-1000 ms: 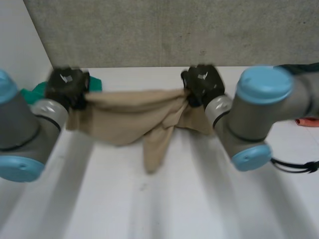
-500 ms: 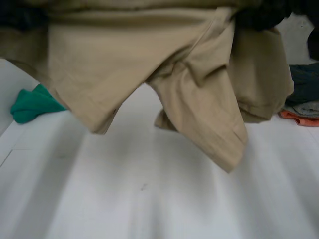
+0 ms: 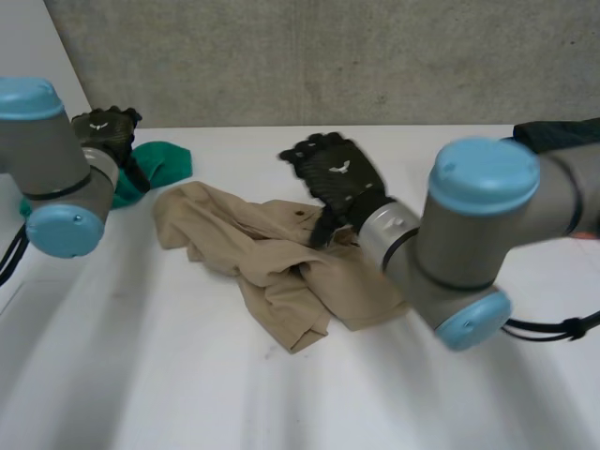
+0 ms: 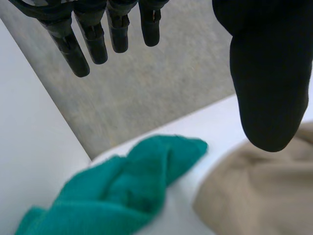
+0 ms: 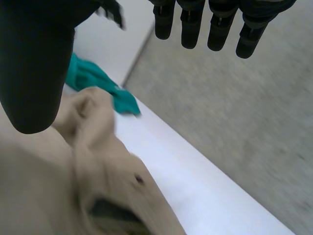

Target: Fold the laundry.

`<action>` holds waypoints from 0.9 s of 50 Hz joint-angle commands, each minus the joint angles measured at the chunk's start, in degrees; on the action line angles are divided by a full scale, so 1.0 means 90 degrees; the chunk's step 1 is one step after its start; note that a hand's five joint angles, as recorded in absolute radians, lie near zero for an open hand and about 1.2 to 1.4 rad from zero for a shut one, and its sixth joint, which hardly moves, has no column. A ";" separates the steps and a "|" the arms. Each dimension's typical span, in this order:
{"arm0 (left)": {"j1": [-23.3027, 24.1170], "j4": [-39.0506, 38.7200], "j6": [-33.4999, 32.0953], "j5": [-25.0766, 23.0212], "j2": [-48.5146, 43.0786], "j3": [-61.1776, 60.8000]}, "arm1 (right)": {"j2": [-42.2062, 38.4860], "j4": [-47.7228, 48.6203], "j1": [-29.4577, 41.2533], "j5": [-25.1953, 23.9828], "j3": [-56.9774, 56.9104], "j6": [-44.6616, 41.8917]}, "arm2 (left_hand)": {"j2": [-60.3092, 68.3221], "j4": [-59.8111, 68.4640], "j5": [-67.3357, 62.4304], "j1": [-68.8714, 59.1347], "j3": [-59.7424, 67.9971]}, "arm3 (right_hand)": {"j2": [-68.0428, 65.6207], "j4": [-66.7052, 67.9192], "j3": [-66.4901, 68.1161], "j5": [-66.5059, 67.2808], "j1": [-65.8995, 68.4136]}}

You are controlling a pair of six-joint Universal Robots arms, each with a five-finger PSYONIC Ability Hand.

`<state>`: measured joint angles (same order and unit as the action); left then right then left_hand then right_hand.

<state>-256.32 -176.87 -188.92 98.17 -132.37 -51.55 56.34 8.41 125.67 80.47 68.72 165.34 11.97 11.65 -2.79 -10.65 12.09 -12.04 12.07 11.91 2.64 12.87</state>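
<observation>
A tan garment (image 3: 267, 258) lies crumpled on the white table (image 3: 187, 375), spread from the far left towards the middle. My left hand (image 3: 105, 131) hovers open above the table's far left corner, over a green cloth (image 3: 155, 164), clear of the tan garment. In the left wrist view its fingers (image 4: 93, 39) and thumb (image 4: 271, 88) stand apart with nothing between them, above the green cloth (image 4: 122, 196) and the tan garment's edge (image 4: 264, 196). My right hand (image 3: 333, 178) is open just above the garment's far right part. Its fingers (image 5: 215, 24) are straight over the tan garment (image 5: 73, 186).
A dark garment (image 3: 553, 131) lies at the table's far right edge. A grey wall (image 3: 328, 56) stands right behind the table. The green cloth (image 5: 98, 83) lies beside the tan garment's far left corner.
Both hands held the tan garment stretched between them and swung it up close to the camera. Now both have let go and the garment lies crumpled on the table.
</observation>
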 commanded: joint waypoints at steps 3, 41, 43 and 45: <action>0.0365 0.0970 0.0015 -0.0342 0.1864 -0.1897 | 0.0712 -0.1627 -0.0886 0.0571 -0.0088 -0.1016 | -0.0219 -0.0183 0.0310 0.0072 -0.0232 | 0.0227 -0.0230 -0.0212 -0.0293 -0.0319; 0.3480 -0.1198 -0.1059 -0.0401 0.0881 -0.3658 | 0.1416 -0.0896 -0.2420 -0.2496 0.3576 -0.4269 | 0.1318 0.1354 -0.1227 -0.1465 0.1306 | -0.2016 0.2013 0.2031 0.1950 0.1925; 0.3471 -0.1062 -0.1186 -0.0401 0.0627 -0.3443 | 0.1280 -0.0710 -0.2401 -0.2486 0.3537 -0.4201 | 0.1355 0.1391 -0.1264 -0.1502 0.1343 | -0.1960 0.1957 0.1975 0.1893 0.1868; 0.3461 -0.0974 -0.1371 -0.0391 0.0384 -0.3190 | 0.1144 -0.0487 -0.2362 -0.2466 0.3488 -0.4123 | 0.1449 0.1485 -0.1357 -0.1596 0.1436 | -0.1978 0.1975 0.1993 0.1912 0.1887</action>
<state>-225.08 -187.73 -198.38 94.73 -123.36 -85.69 69.54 -0.04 103.80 58.05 101.06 126.97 22.64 21.98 -11.71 -22.60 22.50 -28.40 28.32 28.51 17.00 29.97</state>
